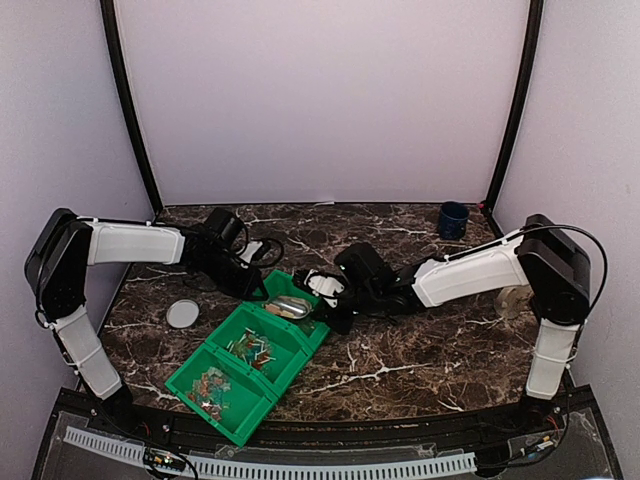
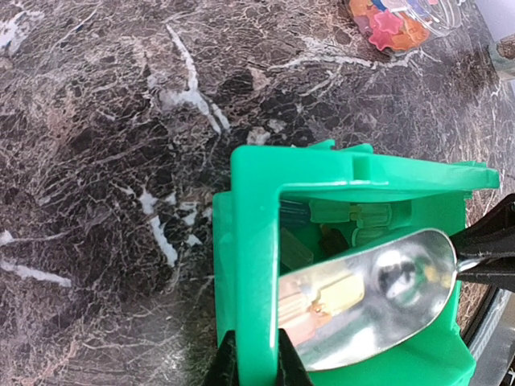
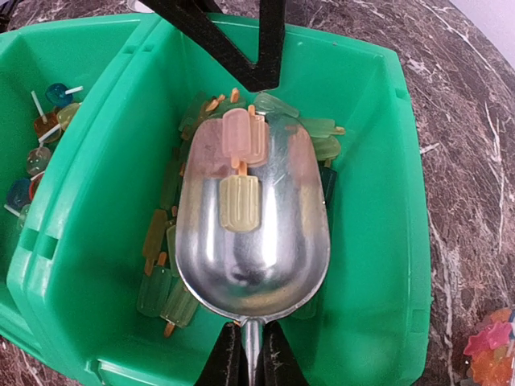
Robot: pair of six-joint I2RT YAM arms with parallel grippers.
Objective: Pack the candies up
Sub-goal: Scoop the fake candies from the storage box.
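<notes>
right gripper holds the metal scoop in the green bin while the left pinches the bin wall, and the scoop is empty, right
Not empty: the right wrist view shows three popsicle-shaped candies lying in the scoop. The rest is right.

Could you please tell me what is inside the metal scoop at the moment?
In the scoop lie two pink candies and a pale yellow candy, all popsicle-shaped. More candies lie under it in the green bin; the scoop hides how many.

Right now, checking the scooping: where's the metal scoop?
In the right wrist view, the metal scoop lies in the far end compartment of the green bin, on the candies, its handle gripped by the right hand.
</notes>
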